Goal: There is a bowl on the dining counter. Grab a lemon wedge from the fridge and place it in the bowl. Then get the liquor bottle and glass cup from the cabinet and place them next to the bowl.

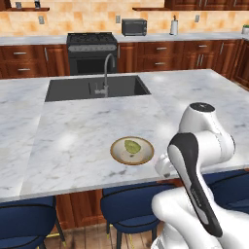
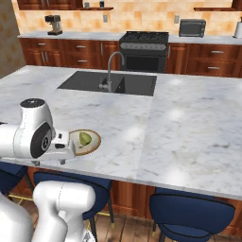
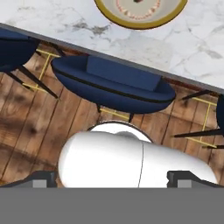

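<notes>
Here, in the left base view, a marble surface (image 1: pixel 73 126) stretches across the kitchen island, with a dark sink (image 1: pixel 95 87) and a curved faucet (image 1: pixel 107 73) set into it toward the far side. Nearer the front edge sits the bowl (image 1: pixel 132 150), shallow with a tan rim, and the lemon wedge (image 1: pixel 132 146) lies inside it, greenish-yellow. Just to the right of the bowl, the white arm folds over the surface's front edge.

In the right base view the bowl (image 2: pixel 89 142) appears at the left, partly behind the arm's wrist, with the lemon wedge (image 2: pixel 85 138) resting in it. The sink (image 2: pixel 111 82) and faucet (image 2: pixel 112 68) lie beyond, and a black stove (image 2: pixel 144 49) stands against the back wall, with a toaster oven (image 2: pixel 192 27) to its right on the far counter.

The hand view looks down past the surface's edge: the bowl's rim (image 3: pixel 140 19) shows at the top, a navy stool (image 3: pixel 113 83) stands below it on the wooden floor (image 3: pixel 39 118). The end effector (image 3: pixel 111 179) has its two dark tips set far apart at the bottom corners, jaws wide and holding nothing.
</notes>
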### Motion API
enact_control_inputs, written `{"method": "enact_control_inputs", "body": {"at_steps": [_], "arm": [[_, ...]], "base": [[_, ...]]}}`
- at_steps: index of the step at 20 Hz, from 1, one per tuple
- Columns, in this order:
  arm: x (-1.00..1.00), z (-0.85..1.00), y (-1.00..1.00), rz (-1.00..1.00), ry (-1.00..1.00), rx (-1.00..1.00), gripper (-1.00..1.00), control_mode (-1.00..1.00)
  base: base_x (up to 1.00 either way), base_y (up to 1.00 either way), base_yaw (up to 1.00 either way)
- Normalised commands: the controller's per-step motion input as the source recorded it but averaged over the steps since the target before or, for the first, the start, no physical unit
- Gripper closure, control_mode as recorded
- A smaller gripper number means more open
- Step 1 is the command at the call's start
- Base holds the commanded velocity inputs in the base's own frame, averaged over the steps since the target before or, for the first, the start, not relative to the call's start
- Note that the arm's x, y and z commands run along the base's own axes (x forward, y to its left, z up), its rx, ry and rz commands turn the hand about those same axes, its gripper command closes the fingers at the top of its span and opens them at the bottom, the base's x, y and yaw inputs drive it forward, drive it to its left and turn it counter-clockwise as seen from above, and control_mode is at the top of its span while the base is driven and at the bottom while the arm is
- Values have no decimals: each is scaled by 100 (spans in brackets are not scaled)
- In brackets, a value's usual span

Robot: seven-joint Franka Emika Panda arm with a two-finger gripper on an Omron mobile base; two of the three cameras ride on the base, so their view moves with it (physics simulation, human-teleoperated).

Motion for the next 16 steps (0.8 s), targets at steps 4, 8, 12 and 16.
{"method": "enact_control_inputs", "body": {"at_steps": [4,8,12,16], "arm": [[-3,-1,0,0,0,0,-100,100],[0,0,0,0,0,0,-100,100],[0,0,0,0,0,0,-100,100],[0,0,0,0,0,0,-100,100]], "base": [[-20,29,0],[-21,100,0],[-19,100,-1],[-27,100,0]]}}
